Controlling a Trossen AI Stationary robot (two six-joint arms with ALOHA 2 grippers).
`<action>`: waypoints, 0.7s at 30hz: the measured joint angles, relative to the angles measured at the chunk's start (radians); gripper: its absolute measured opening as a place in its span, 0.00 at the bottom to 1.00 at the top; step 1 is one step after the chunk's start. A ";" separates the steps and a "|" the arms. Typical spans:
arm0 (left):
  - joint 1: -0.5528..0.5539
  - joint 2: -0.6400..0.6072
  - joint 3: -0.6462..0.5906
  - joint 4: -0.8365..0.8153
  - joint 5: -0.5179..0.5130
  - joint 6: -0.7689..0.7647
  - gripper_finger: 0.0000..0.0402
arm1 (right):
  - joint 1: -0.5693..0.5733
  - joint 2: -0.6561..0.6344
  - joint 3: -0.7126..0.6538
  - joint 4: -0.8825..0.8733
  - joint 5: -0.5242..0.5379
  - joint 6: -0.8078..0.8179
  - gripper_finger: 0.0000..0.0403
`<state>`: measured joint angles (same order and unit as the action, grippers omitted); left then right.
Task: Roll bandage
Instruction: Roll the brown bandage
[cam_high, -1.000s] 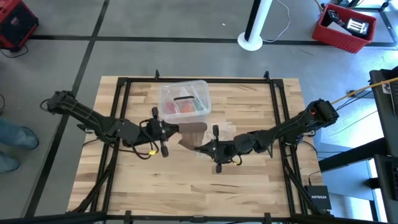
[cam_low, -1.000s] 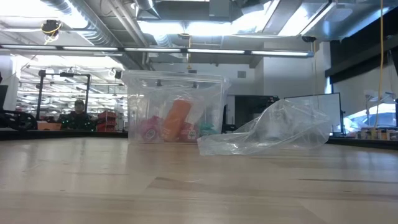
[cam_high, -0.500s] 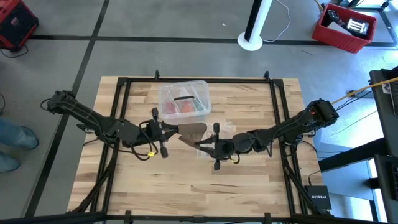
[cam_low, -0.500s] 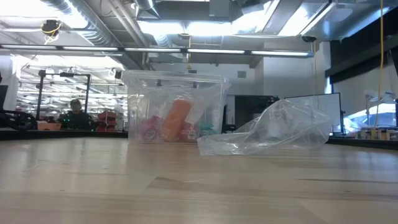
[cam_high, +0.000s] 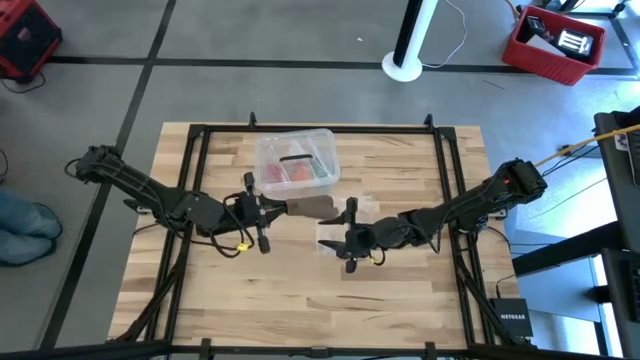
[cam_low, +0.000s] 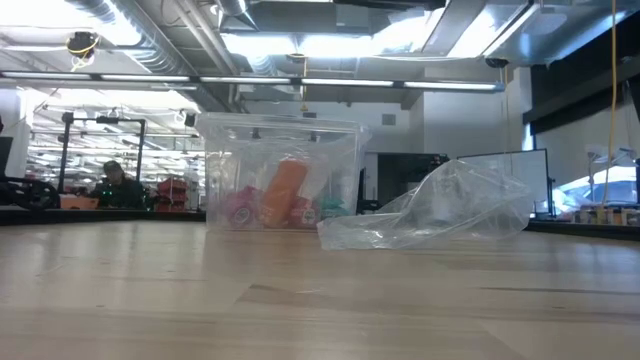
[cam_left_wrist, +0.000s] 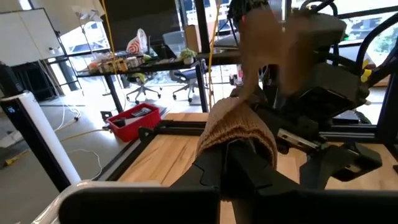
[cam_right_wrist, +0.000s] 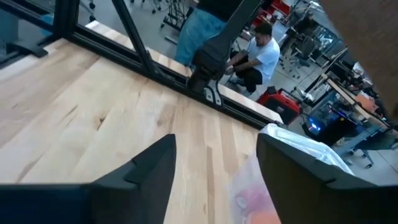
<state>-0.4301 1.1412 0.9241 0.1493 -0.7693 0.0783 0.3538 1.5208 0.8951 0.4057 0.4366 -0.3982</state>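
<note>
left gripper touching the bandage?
Touching. In the left wrist view the left gripper is shut on the bandage, whose fabric bunches between its fingers.

- Left arm: reaches from the table's left side toward the centre. Left gripper (cam_high: 270, 212) sits just left of centre, its fingers (cam_left_wrist: 239, 163) closed together, pinching the bandage (cam_left_wrist: 239, 127).
- Right arm: reaches from the right side toward the centre, well above the table. Right gripper (cam_high: 347, 237) sits just right of centre; its fingers (cam_right_wrist: 149, 168) are spread apart, nothing between them.
</note>
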 joint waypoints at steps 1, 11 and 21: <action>-0.001 0.000 0.000 0.000 0.000 0.003 0.00 | 0.000 0.000 0.000 -0.001 0.000 -0.003 0.57; -0.029 -0.037 0.000 0.029 -0.001 0.133 0.00 | 0.049 -0.135 0.000 -0.114 0.122 -0.090 0.58; -0.036 -0.027 0.000 0.129 0.066 0.302 0.00 | -0.051 -0.227 0.002 -0.112 -0.070 0.147 0.58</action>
<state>-0.4658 1.1145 0.9237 0.2780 -0.7033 0.3799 0.3032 1.2937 0.8970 0.2936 0.3667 -0.2507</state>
